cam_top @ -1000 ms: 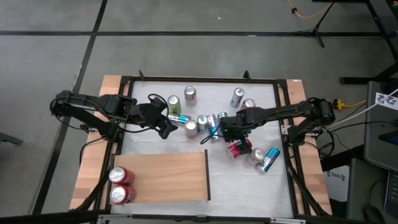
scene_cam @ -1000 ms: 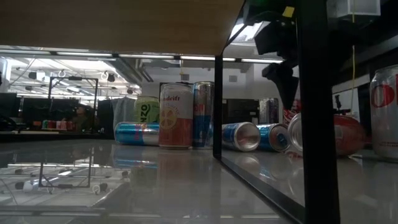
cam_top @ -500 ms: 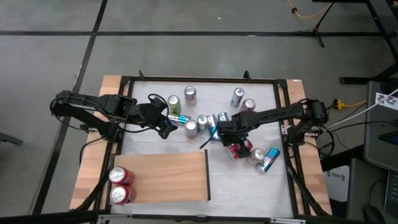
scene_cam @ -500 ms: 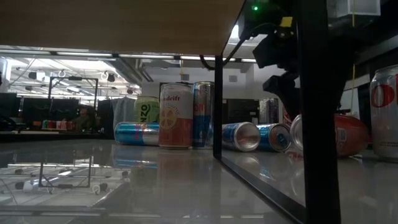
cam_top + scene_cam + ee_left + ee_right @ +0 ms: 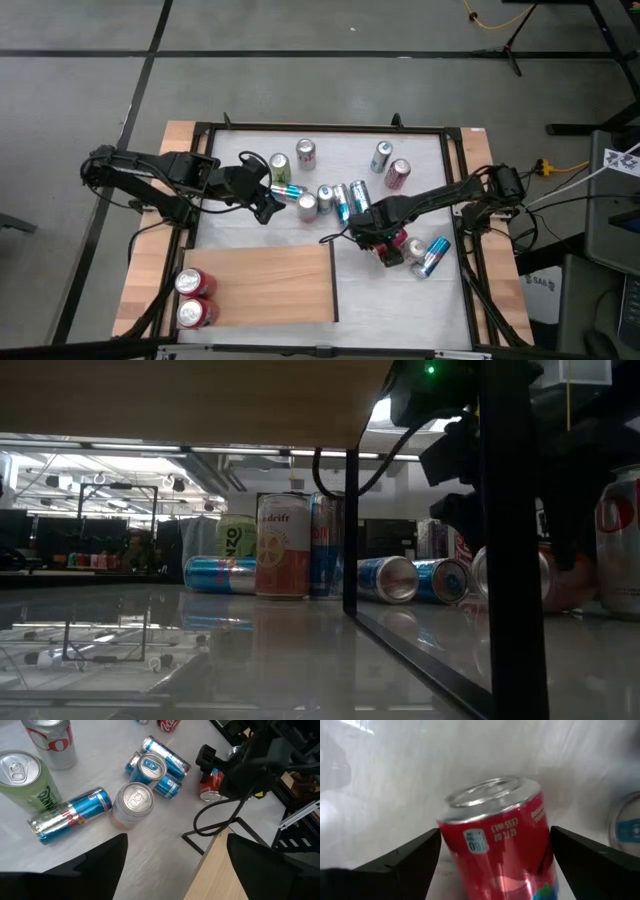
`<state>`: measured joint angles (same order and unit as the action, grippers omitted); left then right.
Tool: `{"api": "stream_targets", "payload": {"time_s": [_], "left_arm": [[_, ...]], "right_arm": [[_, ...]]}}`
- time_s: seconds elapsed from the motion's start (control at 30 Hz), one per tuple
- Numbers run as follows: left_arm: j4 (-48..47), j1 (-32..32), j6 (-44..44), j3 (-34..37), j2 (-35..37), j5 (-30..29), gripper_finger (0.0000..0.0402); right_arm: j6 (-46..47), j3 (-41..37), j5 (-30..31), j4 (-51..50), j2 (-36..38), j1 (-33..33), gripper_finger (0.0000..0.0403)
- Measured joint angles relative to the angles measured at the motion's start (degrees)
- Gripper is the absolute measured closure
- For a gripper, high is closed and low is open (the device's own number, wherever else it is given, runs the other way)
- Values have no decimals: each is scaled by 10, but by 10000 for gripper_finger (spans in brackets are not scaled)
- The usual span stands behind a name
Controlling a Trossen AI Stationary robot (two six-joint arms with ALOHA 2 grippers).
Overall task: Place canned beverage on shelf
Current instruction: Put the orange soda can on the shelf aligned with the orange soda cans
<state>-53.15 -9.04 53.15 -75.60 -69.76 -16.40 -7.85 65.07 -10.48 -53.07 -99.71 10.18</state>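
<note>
Red can (image 5: 500, 832) lies between the right gripper's (image 5: 378, 237) spread, unclosed jaws

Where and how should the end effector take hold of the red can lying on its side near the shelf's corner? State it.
Grip the red can across its round side wall, about mid-length, coming down from above. It lies on its side on the white table, so the curved wall faces up. The right end effector already has a finger on each side of it and looks open. The left end effector waits by the green can.
</note>
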Motion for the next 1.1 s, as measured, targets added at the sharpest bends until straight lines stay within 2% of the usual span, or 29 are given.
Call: {"api": "stream_targets", "payload": {"time_s": [0.33,0.67,0.83,1.1], "left_arm": [[1,0,-3,0,0,7,68],[1,0,-3,0,0,9,68],[1,0,-3,0,0,9,68],[1,0,-3,0,0,9,68]], "right_arm": [[4,-33,59,24,0,0,41],[5,-42,60,25,1,0,119],[5,-36,62,12,1,-1,116],[-28,13,120,-61,0,-1,115]]}}
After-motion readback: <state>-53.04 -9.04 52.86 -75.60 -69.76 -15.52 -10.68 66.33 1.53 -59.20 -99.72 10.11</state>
